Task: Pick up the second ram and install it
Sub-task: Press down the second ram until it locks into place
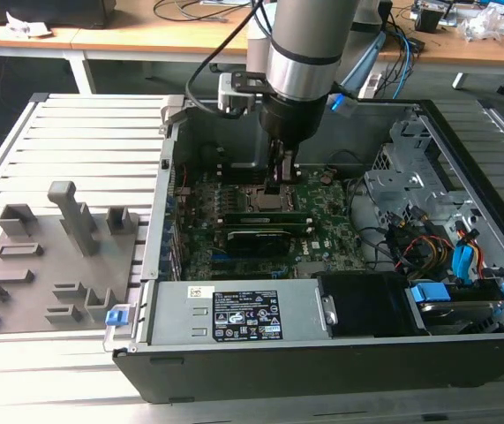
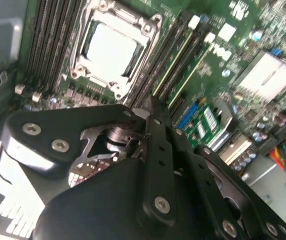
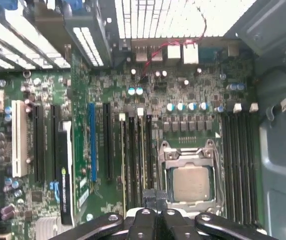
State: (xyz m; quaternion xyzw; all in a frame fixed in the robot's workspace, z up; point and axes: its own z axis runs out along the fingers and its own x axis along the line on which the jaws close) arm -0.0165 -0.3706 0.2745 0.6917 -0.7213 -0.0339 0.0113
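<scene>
Pincer (image 1: 283,168) is lowered over the motherboard (image 1: 322,212) beside the CPU socket (image 3: 190,182). Its fingers look pressed together above the second ram (image 2: 175,70), which is judged mid-seating; firm, straight downward pressure is called for.

Silver cylindrical arm (image 1: 303,53) with black cables; matte black gripper (image 2: 153,115), flat linkage bars studded with silver screws, above the motherboard (image 1: 322,221).

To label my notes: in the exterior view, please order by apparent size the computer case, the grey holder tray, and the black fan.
1. Computer case
2. Grey holder tray
3. Black fan
</scene>
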